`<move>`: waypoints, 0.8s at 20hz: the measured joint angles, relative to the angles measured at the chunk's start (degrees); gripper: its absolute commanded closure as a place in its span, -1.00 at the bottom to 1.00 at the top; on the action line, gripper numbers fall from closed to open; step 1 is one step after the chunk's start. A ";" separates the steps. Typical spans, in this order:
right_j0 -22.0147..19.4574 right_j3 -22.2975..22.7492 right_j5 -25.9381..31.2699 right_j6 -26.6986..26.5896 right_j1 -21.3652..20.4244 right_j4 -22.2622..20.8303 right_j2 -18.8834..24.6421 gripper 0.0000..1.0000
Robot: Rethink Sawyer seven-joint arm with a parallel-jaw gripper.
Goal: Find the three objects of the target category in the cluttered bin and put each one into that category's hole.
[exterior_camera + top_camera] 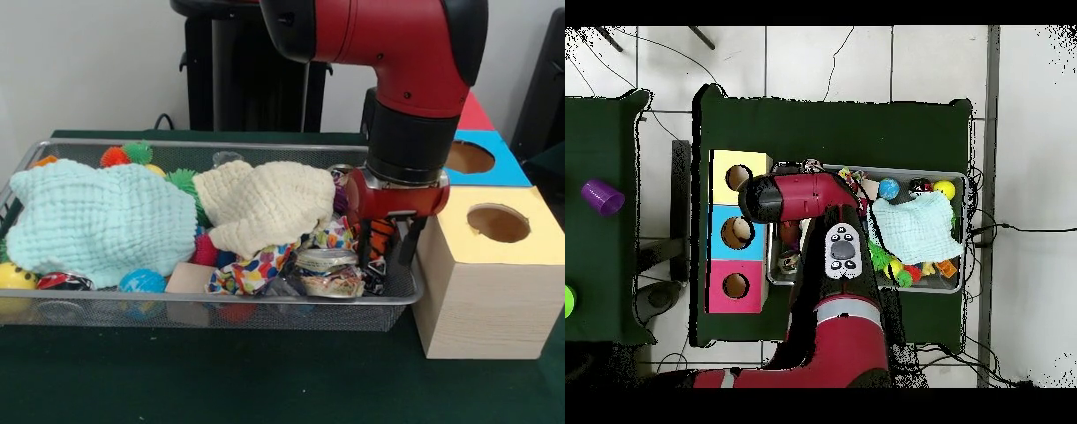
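My arm (397,53) hangs over the mesh bin (53,305), at the end beside the yellow box (481,291). My gripper (388,252) is down in the clutter, fingers spread, gripping nothing I can see. Search step, I judge; target category unclear. Next: close on one item by the crumpled wrapper (328,272). No readable writing.

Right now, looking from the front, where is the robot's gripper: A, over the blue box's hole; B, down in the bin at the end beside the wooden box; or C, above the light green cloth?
B: the gripper reaches into the mesh bin at the end next to the wooden box.
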 measured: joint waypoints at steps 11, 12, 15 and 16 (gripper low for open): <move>-0.29 -1.25 -0.01 0.00 2.78 -0.02 -0.30 -1.00; -0.34 -1.25 -0.01 0.00 2.92 -0.02 -0.29 -1.00; -0.37 -1.21 -0.01 0.00 3.01 -0.02 -0.29 -1.00; -0.40 -1.16 -0.01 0.00 2.99 -0.02 -0.30 -1.00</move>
